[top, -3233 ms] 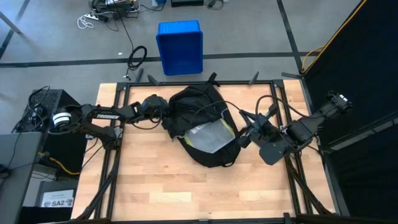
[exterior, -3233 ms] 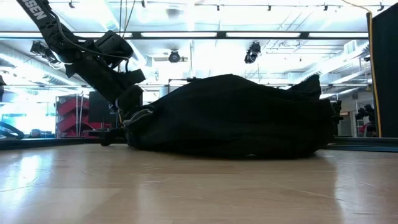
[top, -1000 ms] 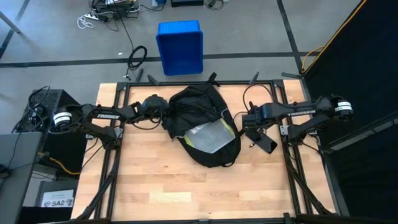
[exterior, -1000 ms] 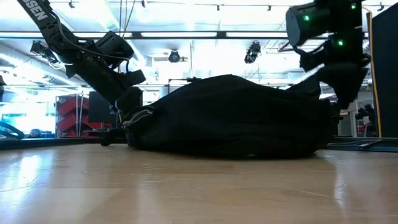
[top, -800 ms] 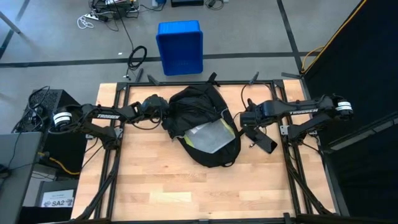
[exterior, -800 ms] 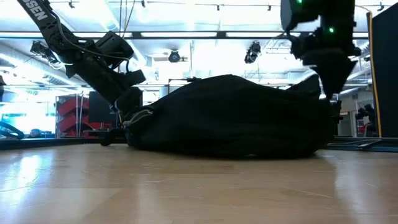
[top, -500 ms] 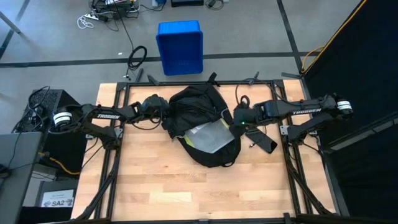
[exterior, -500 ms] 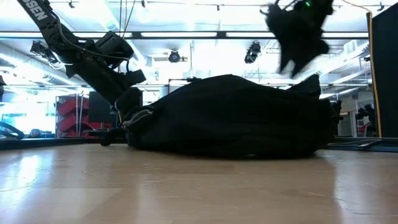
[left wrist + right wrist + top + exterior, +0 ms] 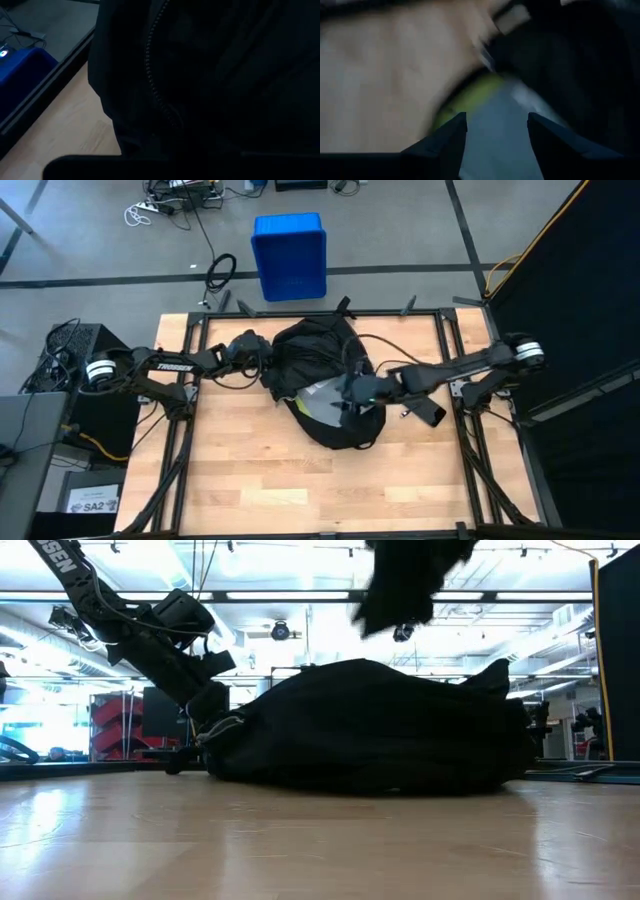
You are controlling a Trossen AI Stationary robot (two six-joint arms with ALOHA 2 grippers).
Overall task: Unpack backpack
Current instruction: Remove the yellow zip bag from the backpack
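Note:
The black backpack [image 9: 325,380] lies flat on the wooden table [image 9: 240,470], its mouth open on a grey and yellow-green inside [image 9: 330,402]. My left gripper [image 9: 262,362] is shut at the backpack's left edge, where the low view shows it against the bag's end [image 9: 215,718]. My right gripper [image 9: 340,397] hangs open above the open mouth. Its two fingers [image 9: 447,140] stand apart over the grey lining [image 9: 500,125] with nothing between them. In the low view it is a dark blur [image 9: 400,585] above the bag. My left gripper meets the backpack's left edge [image 9: 270,370], coming from the table's left and slanting down. Black cloth and a zipper line [image 9: 155,75] fill its wrist view, and the fingers are lost in the dark. Which part they have cannot be told. The backpack rests on the table.
A blue plastic bin [image 9: 290,255] stands on the floor beyond the table's far edge. A flat black object lies on the table right of the backpack. Bare wood stretches along the near half of the table.
My right gripper has swung from the backpack's right side toward the table's left, over the open mouth, and its wrist has turned on the way. The backpack has stayed in place.

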